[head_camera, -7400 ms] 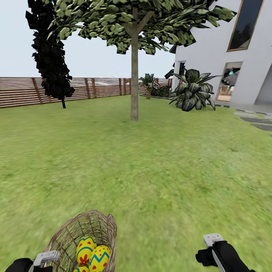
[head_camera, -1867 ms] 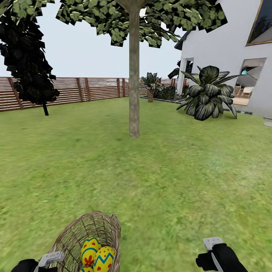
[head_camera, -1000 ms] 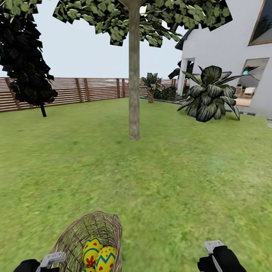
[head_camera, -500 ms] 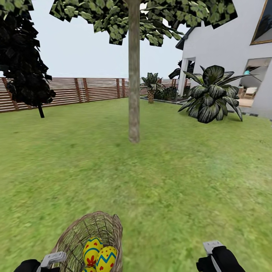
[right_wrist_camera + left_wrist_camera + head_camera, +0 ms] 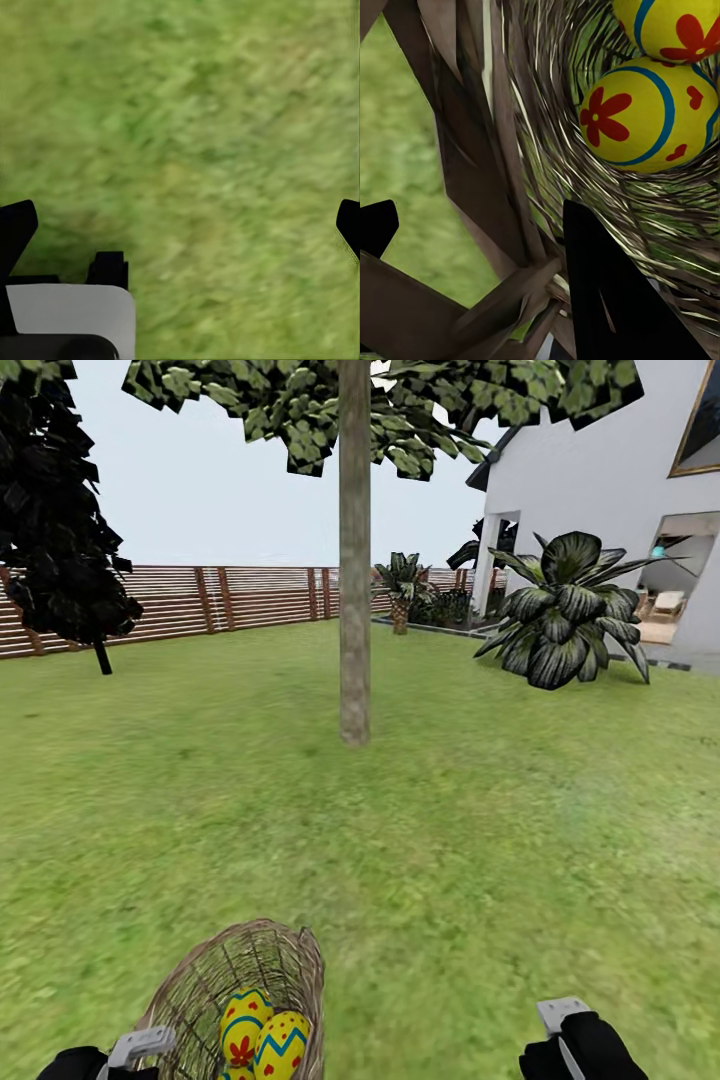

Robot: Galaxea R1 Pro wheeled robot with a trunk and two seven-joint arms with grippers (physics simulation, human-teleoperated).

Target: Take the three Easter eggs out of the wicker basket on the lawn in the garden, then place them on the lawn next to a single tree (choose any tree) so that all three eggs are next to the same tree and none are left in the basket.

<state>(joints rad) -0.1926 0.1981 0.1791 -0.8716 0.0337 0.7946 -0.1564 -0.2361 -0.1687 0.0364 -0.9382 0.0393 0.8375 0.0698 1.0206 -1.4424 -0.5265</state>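
Observation:
The wicker basket [image 5: 240, 990] hangs tilted at the lower left of the head view, and my left gripper [image 5: 130, 1050] is shut on its rim. In the left wrist view the fingers of that gripper [image 5: 480, 217] clamp the woven basket wall [image 5: 495, 172]. Yellow patterned Easter eggs [image 5: 262, 1032] lie inside the basket; two of them [image 5: 649, 112] sit just beyond the finger. The tree [image 5: 354, 610] with its straight grey-brown trunk stands ahead on the lawn [image 5: 450, 840]. My right gripper [image 5: 565, 1025] is open with nothing in it, its fingers [image 5: 15, 229] wide apart over grass.
A black tree [image 5: 60, 530] stands at the far left by the brown slat fence [image 5: 230, 600]. A large dark-leaved plant [image 5: 565, 610] and the white house [image 5: 600, 470] are at the right. A small palm [image 5: 400, 590] stands behind.
The whole view has moved closer to the tree, whose trunk looks larger and lower in frame. The basket with eggs stays in my left gripper; the right gripper is unchanged.

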